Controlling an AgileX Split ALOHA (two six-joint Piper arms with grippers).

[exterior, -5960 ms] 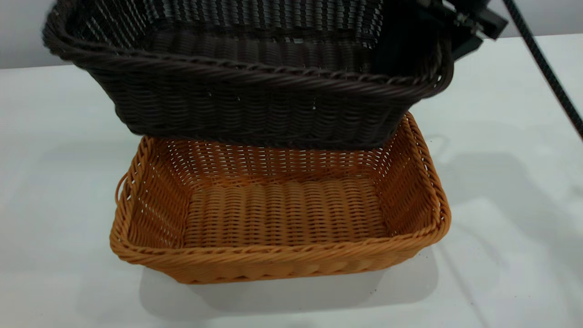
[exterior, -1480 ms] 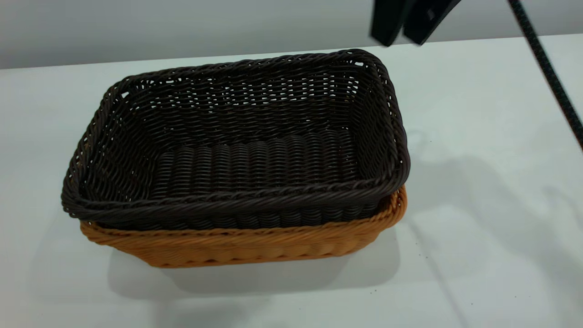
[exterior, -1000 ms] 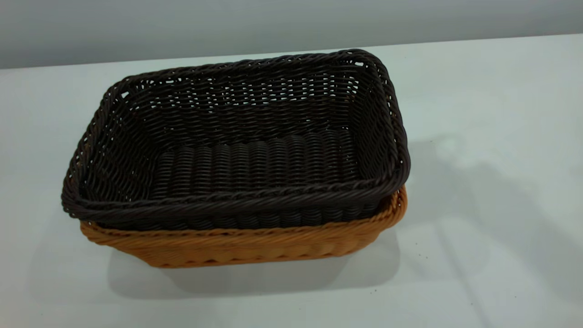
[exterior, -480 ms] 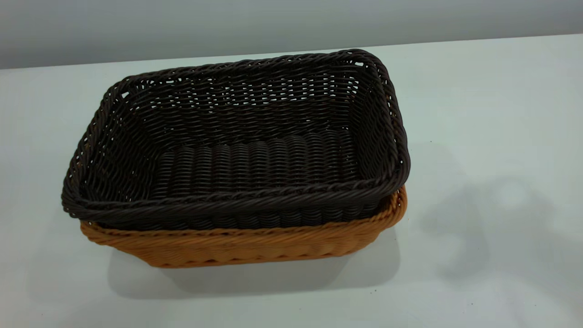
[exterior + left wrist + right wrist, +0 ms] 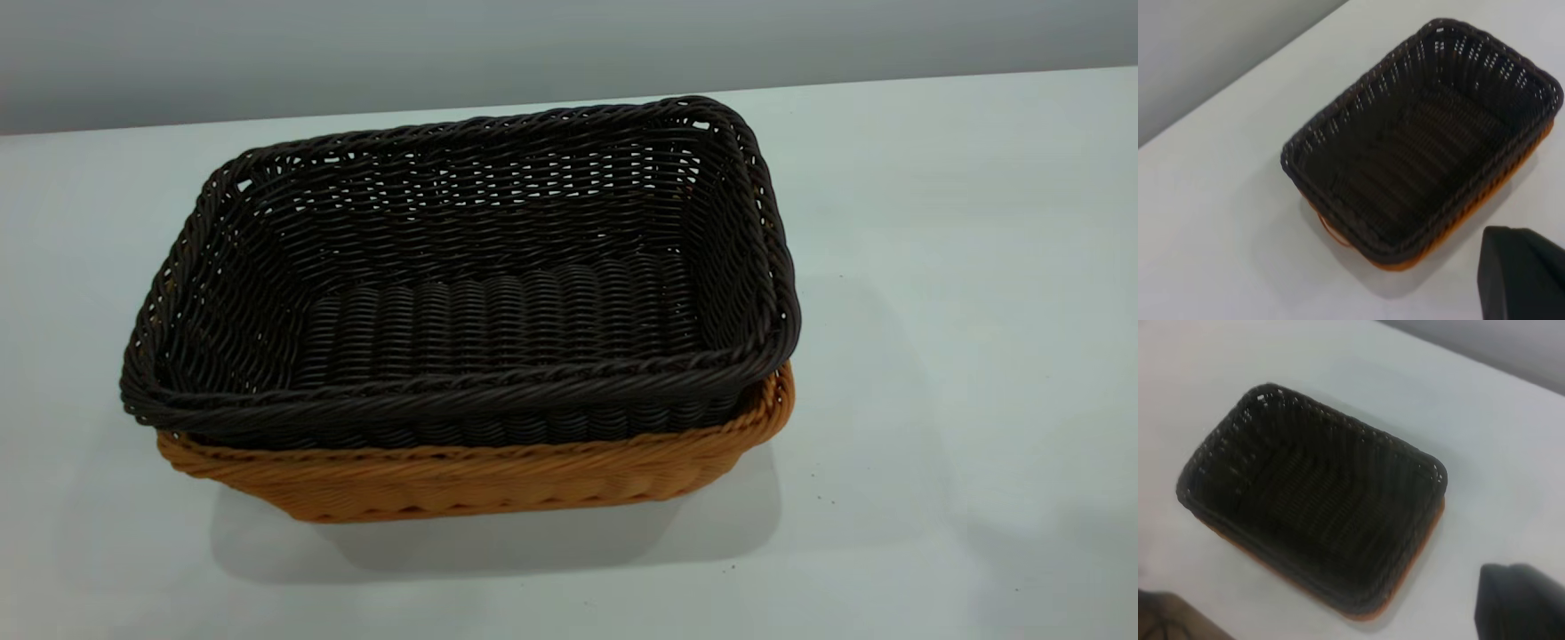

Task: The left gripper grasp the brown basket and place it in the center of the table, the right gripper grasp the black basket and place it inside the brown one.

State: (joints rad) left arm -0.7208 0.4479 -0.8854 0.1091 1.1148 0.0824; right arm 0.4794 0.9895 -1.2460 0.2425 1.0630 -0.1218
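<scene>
Black basket [image 5: 498, 293] nested inside brown basket [image 5: 498, 480], both set mid-worktop [image 5: 960, 311], brown rim exposed at 6 and 3 o'clock, bare surface left on every side, neither pincer seen whole, both closed.

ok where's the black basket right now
In the exterior view, the black basket sits nested inside the brown basket, mid-table, slightly left.

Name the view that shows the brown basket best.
The exterior view: the brown basket shows its whole near wall beneath the black basket. Both wrist views show only a thin orange edge under it.
</scene>
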